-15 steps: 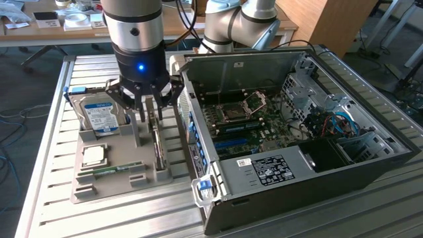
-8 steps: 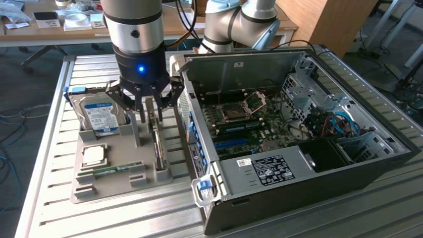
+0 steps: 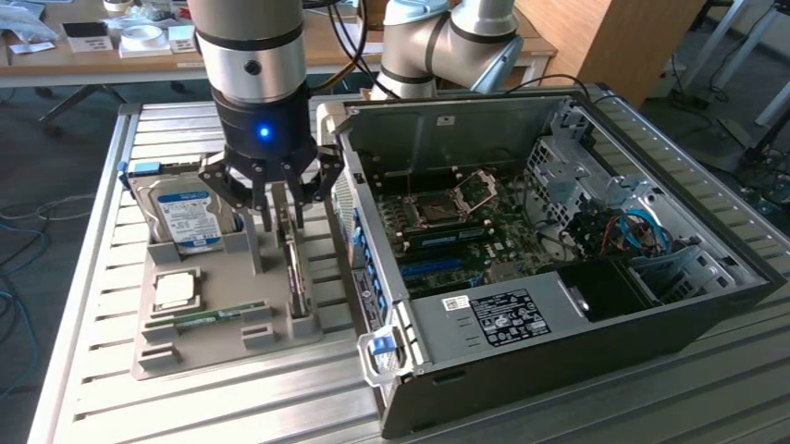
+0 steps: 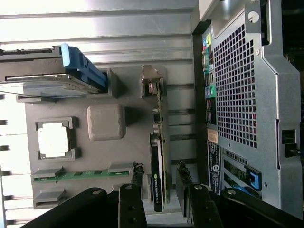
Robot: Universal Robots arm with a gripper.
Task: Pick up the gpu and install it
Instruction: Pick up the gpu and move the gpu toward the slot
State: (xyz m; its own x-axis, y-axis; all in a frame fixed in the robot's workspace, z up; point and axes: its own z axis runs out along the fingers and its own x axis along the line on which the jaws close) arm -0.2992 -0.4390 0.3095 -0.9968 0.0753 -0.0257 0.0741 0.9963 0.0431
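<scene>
The gripper (image 4: 159,167) hangs low over the grey holder tray (image 3: 203,356), its fingers (image 4: 137,178) apart, one on each side of the gpu (image 4: 159,137) with a gap showing at either face. The gpu stands on edge in a slot along the tray's side toward the exterior view's right, just beside the open computer case (image 3: 556,356). The hard drive (image 3: 185,217) stands at the tray's far end, and a memory stick (image 3: 203,319) lies at its near end.

exterior: high, oblique, far | wrist: straight down, close — shared: grey tray (image 3: 222,282)
</scene>
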